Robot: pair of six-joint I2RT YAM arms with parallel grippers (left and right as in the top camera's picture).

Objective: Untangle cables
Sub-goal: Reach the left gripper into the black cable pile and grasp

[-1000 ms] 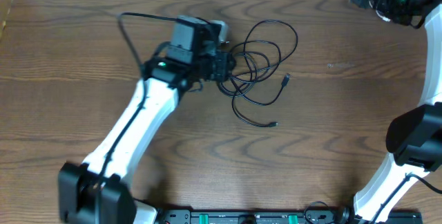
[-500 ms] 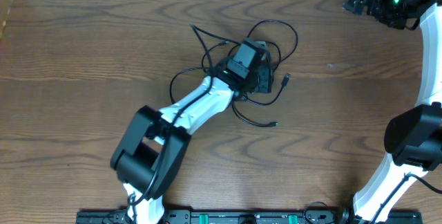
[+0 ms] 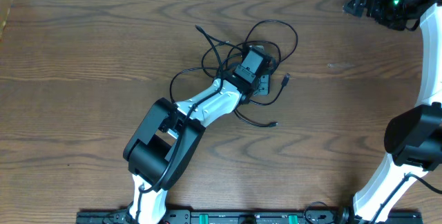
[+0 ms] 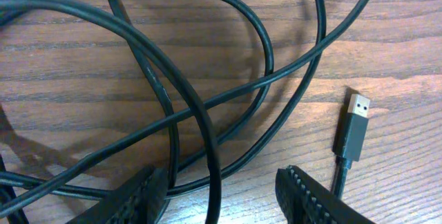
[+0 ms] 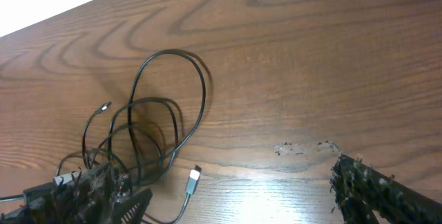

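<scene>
Cables (image 3: 266,51), thin and black, lie in a loose tangle on the brown wooden table (image 3: 83,58), in its upper middle part, with loops crossing one another and a free plug end trailing out toward the near side. We see that the left arm has just swung: a second ago it lay to the left of the pile with its tool at the pile's left edge, and now it reaches in from below and left so that the left gripper (image 4: 221,189) sits directly over the knot. Its wrist view shows the two ribbed fingers (image 4: 135,196) spread apart, straddling several crossing strands and holding nothing. A USB plug (image 4: 353,131) lies flat on the wood just beside the right-hand finger. The right gripper (image 5: 235,186) hangs at the far right corner of the table, well apart from the pile, its jaws also wide and empty, and it has hardly shifted in that second. The loops on the right of the pile lie much as they did, so we judge the untangling barely begun, with the left arm newly placed to close on a strand. We cannot make out a white cord here; it may be hidden under the arm.
</scene>
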